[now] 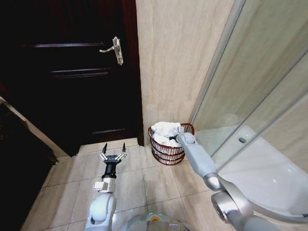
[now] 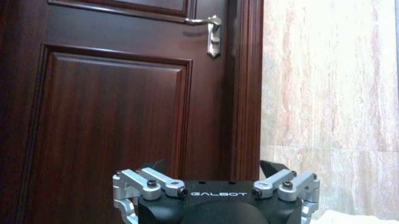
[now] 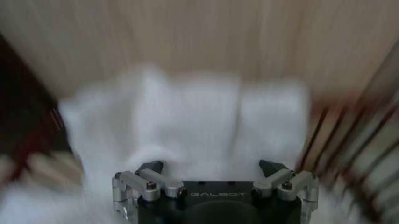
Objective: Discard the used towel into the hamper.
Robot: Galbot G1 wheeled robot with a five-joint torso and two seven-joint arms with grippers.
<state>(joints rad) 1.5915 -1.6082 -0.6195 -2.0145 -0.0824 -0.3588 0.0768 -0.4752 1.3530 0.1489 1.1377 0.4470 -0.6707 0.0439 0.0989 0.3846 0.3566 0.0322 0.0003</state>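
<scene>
Towel (image 1: 166, 132) heaped in hamper (image 1: 167, 155) by wall, rim-high. Right gripper (image 3: 212, 167) over it, jaws spread, gripping nothing — judged released. Left gripper (image 1: 113, 153) idle above floor near door (image 1: 72, 72), jaws wide, empty.

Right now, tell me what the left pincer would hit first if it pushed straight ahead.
Probably the dark wooden door: the left pincer hangs open above the floor tiles and points at its lower panel, with nothing visible in between. Depth is uncertain.
</scene>
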